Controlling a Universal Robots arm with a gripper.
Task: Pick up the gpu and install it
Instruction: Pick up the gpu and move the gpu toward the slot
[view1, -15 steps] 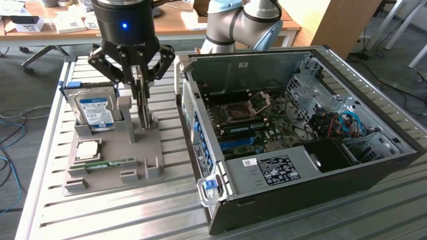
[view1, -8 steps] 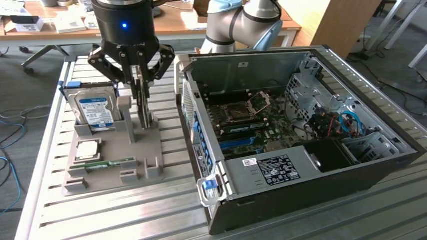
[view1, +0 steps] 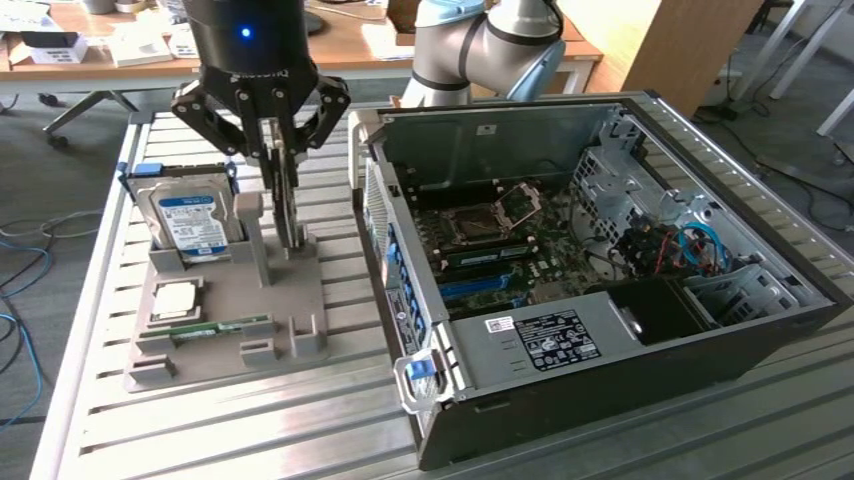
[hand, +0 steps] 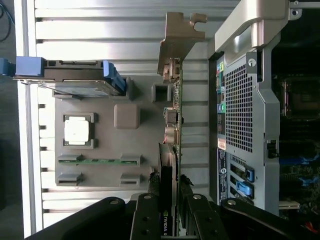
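Claw (view1: 279, 152) clamps the upright gpu (view1: 286, 215) slotted in the grey holder (view1: 304, 292) beside hard drive (view1: 187, 220) and chip (view1: 175, 300)

Exterior camera high, oblique over bench (view1: 200, 430); wrist camera close, straight down; grey fixture (view1: 300, 290) shared.

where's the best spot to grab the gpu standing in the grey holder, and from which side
Take the gpu by its free top edge, straight down from above, pinching across its two flat faces. It stands upright on edge with its lower edge slotted into the grey holder; stay clear of the metal bracket.
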